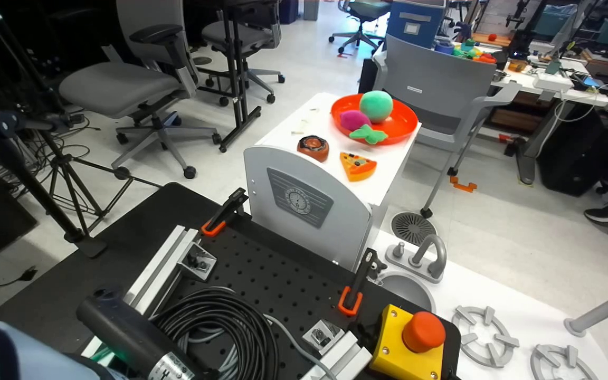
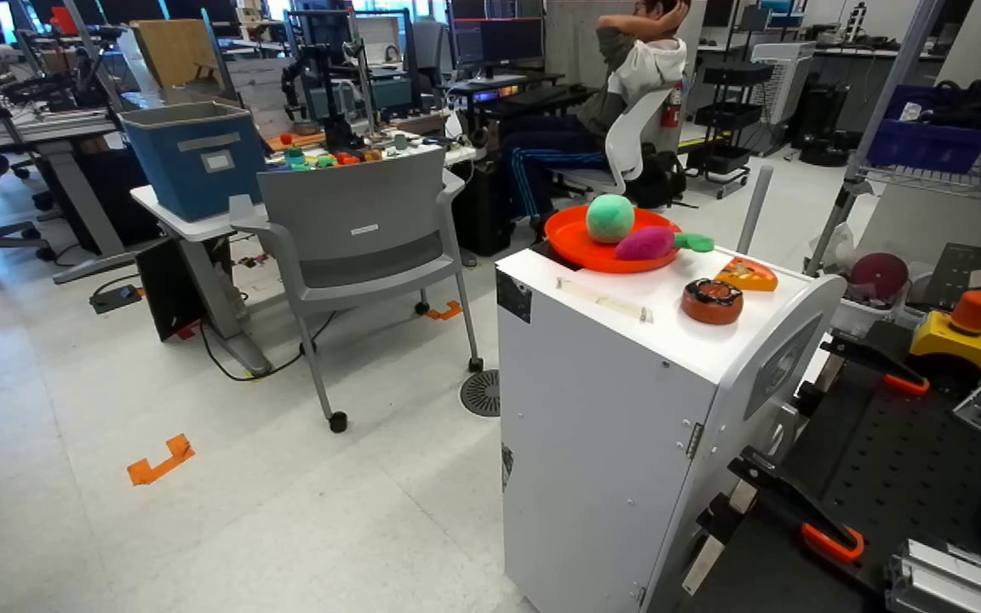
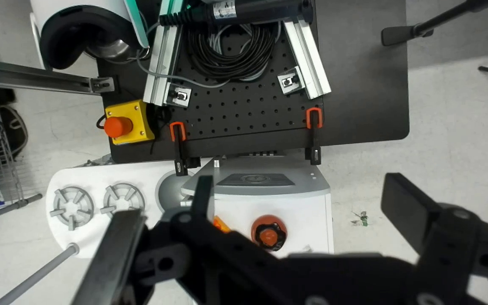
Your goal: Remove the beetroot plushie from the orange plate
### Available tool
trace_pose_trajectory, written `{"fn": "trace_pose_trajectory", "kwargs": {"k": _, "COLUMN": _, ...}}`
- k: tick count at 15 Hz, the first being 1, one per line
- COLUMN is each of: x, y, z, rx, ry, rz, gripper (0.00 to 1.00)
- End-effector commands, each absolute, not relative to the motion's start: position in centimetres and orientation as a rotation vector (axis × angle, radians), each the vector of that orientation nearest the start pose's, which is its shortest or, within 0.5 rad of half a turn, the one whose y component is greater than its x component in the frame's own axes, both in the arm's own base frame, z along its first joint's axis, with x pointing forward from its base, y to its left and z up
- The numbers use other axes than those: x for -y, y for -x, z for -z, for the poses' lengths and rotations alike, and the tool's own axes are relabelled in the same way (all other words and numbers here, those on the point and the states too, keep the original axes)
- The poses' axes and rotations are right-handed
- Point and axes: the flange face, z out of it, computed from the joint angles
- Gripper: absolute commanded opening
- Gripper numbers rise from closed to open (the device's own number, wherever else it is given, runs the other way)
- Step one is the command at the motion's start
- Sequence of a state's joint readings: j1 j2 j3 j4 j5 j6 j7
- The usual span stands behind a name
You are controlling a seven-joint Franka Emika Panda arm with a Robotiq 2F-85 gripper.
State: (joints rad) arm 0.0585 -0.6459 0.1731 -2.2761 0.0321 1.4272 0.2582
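Observation:
The beetroot plushie [image 1: 354,121] is magenta with a green leaf end. It lies in the orange plate [image 1: 403,129], its leaf reaching over the rim. A round green plush ball [image 1: 376,106] sits beside it in the plate. In an exterior view the plushie [image 2: 645,244], the plate [image 2: 565,243] and the ball [image 2: 610,219] also show. In the wrist view my gripper [image 3: 301,199] is open, with wide-apart fingers and nothing between them, high above the scene. The plushie and plate do not show there. The gripper is not in view in either exterior view.
The plate stands on a white cabinet [image 2: 593,426]. Near it lie a brown round toy [image 1: 313,148] and an orange pizza-slice toy [image 1: 358,167]. The cabinet's raised grey panel [image 1: 304,184] faces a black table with clamps [image 1: 354,282] and an emergency stop [image 1: 409,343]. A grey chair [image 2: 363,221] stands behind.

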Motion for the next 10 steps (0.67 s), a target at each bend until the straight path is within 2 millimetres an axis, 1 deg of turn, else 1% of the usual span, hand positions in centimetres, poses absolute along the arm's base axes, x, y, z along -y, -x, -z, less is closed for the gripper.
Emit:
{"fn": "trace_pose_trajectory", "kwargs": {"k": 1, "x": -7.3, "y": -31.8, "z": -58.5, "rx": -0.172, "ry": 3.183, "rz": -0.319, "gripper": 1.00}}
{"fn": "trace_pose_trajectory", "kwargs": {"k": 2, "x": -8.0, "y": -32.1, "z": -57.5, "rx": -0.153, "ry": 3.220, "rz": -0.301, "gripper": 1.00}}
{"fn": "trace_pose_trajectory", "kwargs": {"k": 3, "x": -7.7, "y": -32.1, "z": -57.6, "rx": -0.162, "ry": 3.216, "rz": -0.301, "gripper": 1.00}}
{"fn": "trace_pose_trajectory", "kwargs": {"k": 10, "x": -8.0, "y": -32.1, "z": -57.4, "rx": -0.154, "ry": 3.222, "rz": -0.307, "gripper": 1.00}}
